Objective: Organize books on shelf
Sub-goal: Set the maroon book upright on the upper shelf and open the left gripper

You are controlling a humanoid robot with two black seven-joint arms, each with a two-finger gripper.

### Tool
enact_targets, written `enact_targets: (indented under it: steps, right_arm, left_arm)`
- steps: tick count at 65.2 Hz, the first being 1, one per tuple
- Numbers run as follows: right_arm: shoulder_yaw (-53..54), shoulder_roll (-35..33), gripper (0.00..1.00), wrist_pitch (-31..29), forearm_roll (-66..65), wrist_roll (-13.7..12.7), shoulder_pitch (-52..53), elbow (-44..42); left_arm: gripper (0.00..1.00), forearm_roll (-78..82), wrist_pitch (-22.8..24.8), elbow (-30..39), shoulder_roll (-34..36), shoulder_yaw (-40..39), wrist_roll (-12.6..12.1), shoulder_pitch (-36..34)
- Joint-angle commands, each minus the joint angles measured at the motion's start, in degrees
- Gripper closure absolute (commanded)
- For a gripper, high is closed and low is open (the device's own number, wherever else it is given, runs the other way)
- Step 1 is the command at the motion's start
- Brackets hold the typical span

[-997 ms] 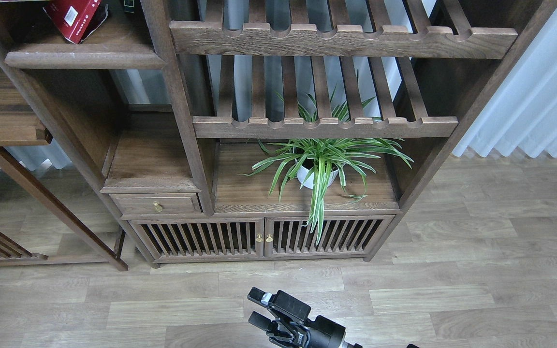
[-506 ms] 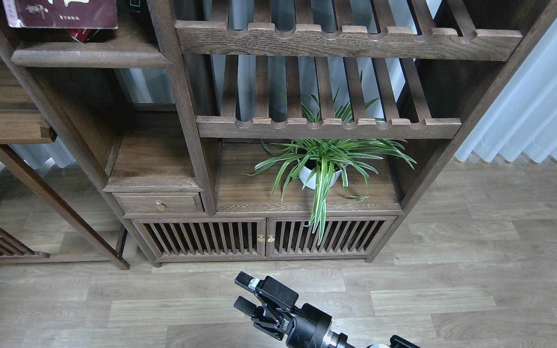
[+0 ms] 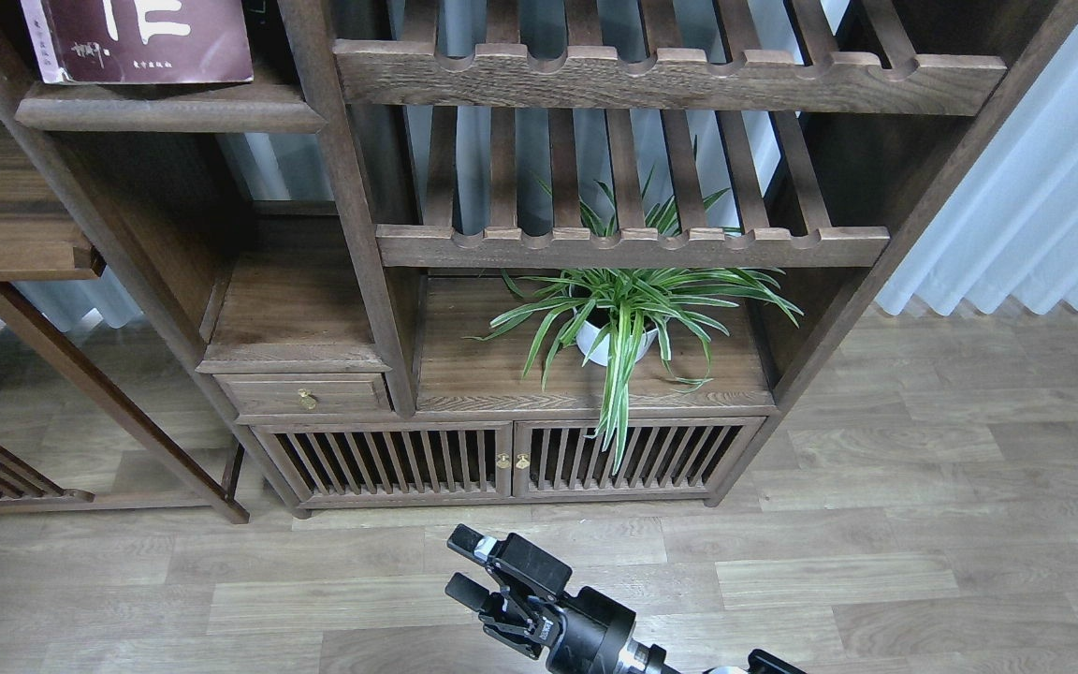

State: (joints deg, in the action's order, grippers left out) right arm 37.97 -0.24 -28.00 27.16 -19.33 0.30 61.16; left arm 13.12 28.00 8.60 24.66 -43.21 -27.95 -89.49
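Maroon book (image 3: 141, 39) on shelf (image 3: 165, 108) near its front edge, top cut off by frame, right pincer (image 3: 466, 567) low over floor, fingers apart, empty, left pincer unseen

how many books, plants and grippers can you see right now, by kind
dark maroon book with white characters, on the solid dark-brown wooden shelf: 1
green striped plant in a white pot: 1
black two-finger gripper: 1
total: 3
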Motion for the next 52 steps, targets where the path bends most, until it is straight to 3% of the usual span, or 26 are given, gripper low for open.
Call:
enact_targets:
  steps: [1,4,9,23,38,48,52]
  right_arm:
    - [0.09,-0.03,0.01,0.00,0.00,0.00,-0.03,0.02]
    - [0.09,-0.03,0.01,0.00,0.00,0.00,-0.03,0.02]
    - [0.09,-0.11,0.01,0.00,0.09,0.00,-0.21,0.02]
    - [0.09,-0.11,0.01,0.00,0.09,0.00,-0.47,0.02]
    - [0.09,-0.11,0.01,0.00,0.18,0.08,-0.56,0.02]
    - [0.17,-0.03,0.01,0.00,0.26,0.61,-0.47,0.02]
    - [0.61,-0.03,0.01,0.00,0.18,2.37,-0.21,0.02]
  left_arm:
    - [0.50,-0.11,0.00,0.63,-2.07,0.85,1.58,0.80]
    - [0.46,-0.11,0.00,0.63,-2.52,0.76,1.94,0.89]
    - [0.27,-0.02,0.00,0.63,-2.69,0.76,2.20,1.07]
    - [0.08,-0.64,0.00,0.89,-1.90,0.15,2.47,1.86]
    - [0.03,-0.72,0.00,8.54,2.49,-0.56,5.36,3.79]
    - [0.03,-0.81,0.00,20.05,9.26,-2.75,5.72,8.80]
    - [0.03,-0.81,0.00,25.32,11.63,-4.77,5.54,11.87]
